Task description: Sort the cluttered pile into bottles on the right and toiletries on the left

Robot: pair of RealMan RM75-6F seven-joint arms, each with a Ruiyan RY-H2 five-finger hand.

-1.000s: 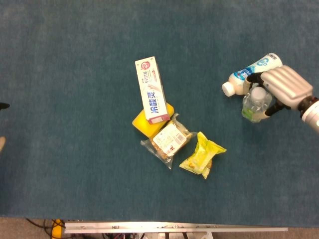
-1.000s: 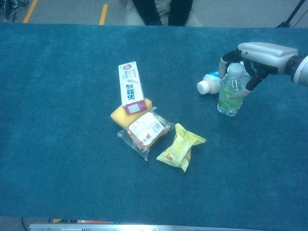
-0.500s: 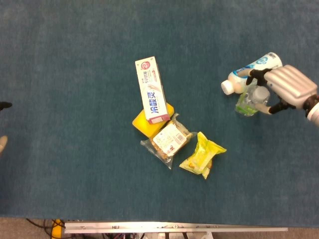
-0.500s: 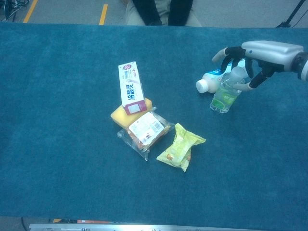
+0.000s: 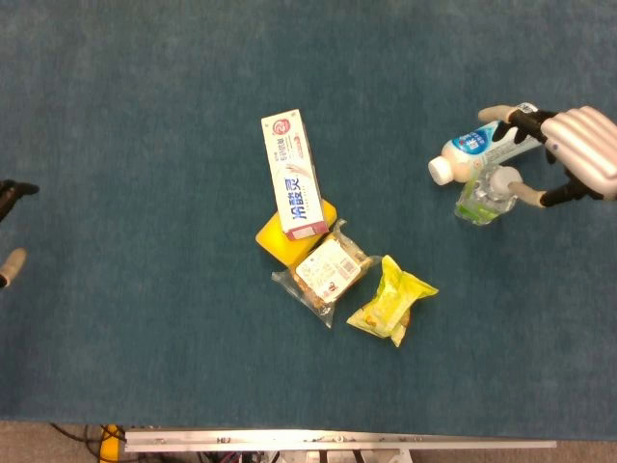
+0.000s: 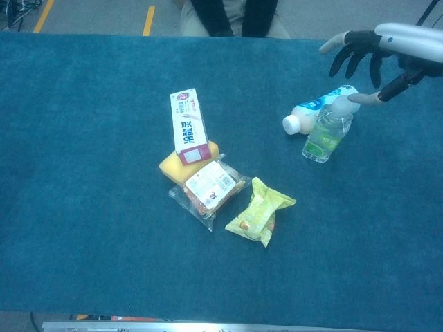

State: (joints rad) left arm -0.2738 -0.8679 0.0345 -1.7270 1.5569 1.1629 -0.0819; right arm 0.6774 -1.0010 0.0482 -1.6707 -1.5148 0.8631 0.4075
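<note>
A clear bottle with a green label [image 5: 482, 199] [image 6: 324, 134] stands upright on the blue table, right of centre. It touches a white bottle with a blue label [image 5: 479, 148] [image 6: 315, 113] that lies on its side. My right hand [image 5: 571, 157] [image 6: 385, 50] hovers just right of and above both, fingers spread, holding nothing. Its thumb tip is close to the clear bottle's cap. A toothpaste box [image 5: 294, 174] [image 6: 189, 126] leans on a yellow sponge [image 5: 271, 237] [image 6: 171, 166] at the centre. Only two spread fingertips of my left hand [image 5: 10, 224] show at the left edge.
A clear snack packet [image 5: 324, 269] [image 6: 208, 187] and a yellow packet [image 5: 392, 300] [image 6: 260, 212] lie beside the sponge. A person sits beyond the table's far edge [image 6: 235, 14]. A metal rail [image 5: 337, 441] runs along the near edge.
My right hand has let go of the clear bottle, spread its fingers and risen to the right. The bottle now stands against the white one. My left fingertips edged further into view.
</note>
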